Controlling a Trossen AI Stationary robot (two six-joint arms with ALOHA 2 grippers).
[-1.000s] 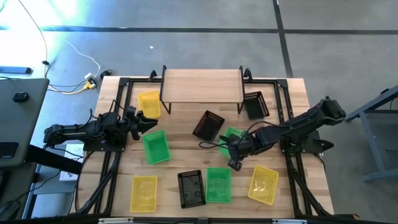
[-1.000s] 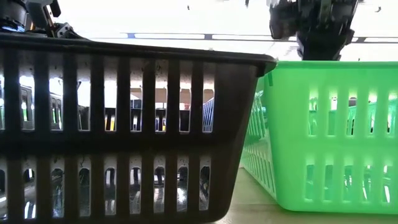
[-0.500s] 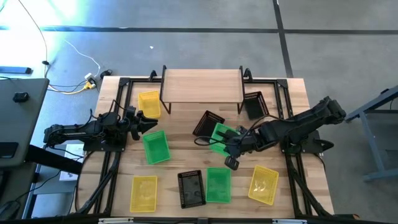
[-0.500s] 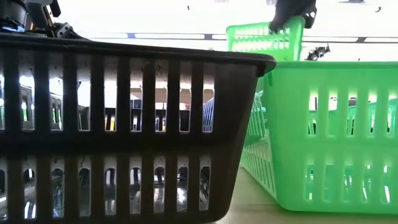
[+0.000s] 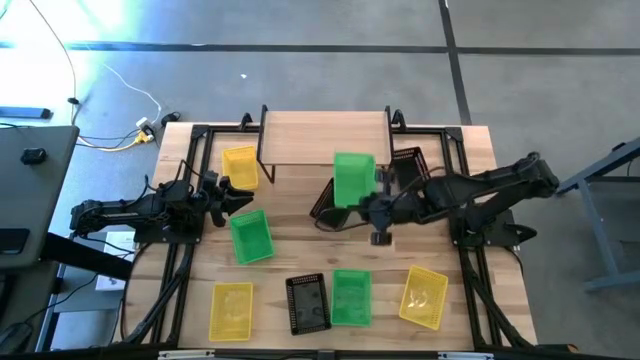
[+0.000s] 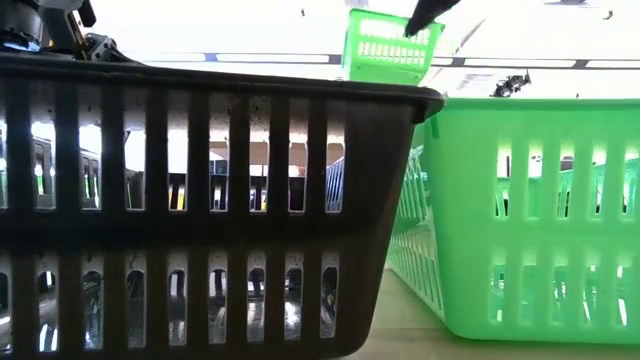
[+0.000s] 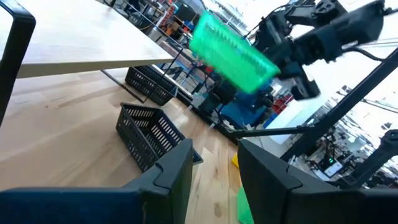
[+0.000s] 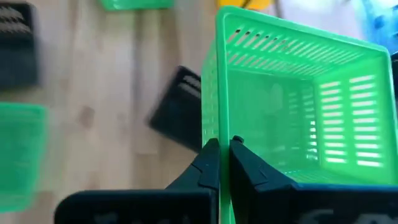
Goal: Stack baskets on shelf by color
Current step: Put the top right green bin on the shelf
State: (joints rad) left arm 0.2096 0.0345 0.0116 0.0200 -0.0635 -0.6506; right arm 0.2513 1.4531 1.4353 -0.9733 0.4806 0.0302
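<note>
Right gripper (image 5: 372, 207), mid-frame in the high view, is clamped shut on the rim of a green basket (image 5: 353, 179), pinching one wall between its fingers (image 8: 244, 167), as the right wrist view shows. That basket hangs off the table just below the front edge of the shelf (image 5: 300, 140), near its right half, and shows raised at the top of the low view (image 6: 388, 47). Left gripper (image 5: 226, 197) sits at centre-left of the high view with fingers apart, holding nothing, parked beside another green basket (image 5: 250, 236).

Progress: looks like nothing is placed yet. The shelf's plank top shows bare in the high view, no baskets on it.

- Yellow: one (image 5: 240, 167) at the shelf's left end on the table, one (image 5: 231, 310) lower left, one (image 5: 424, 296) lower right.
- Green: one carried, one by the left gripper, one (image 5: 351, 297) lower centre.
- Black: one (image 5: 306, 303) lower centre, one (image 5: 409, 168) at the shelf's right end, one (image 5: 325, 200) askew, partly hidden behind the carried basket.

Judgement: first basket in transit, early stage. All nine remain to be set on the shelf and sorted into three colour stacks.
</note>
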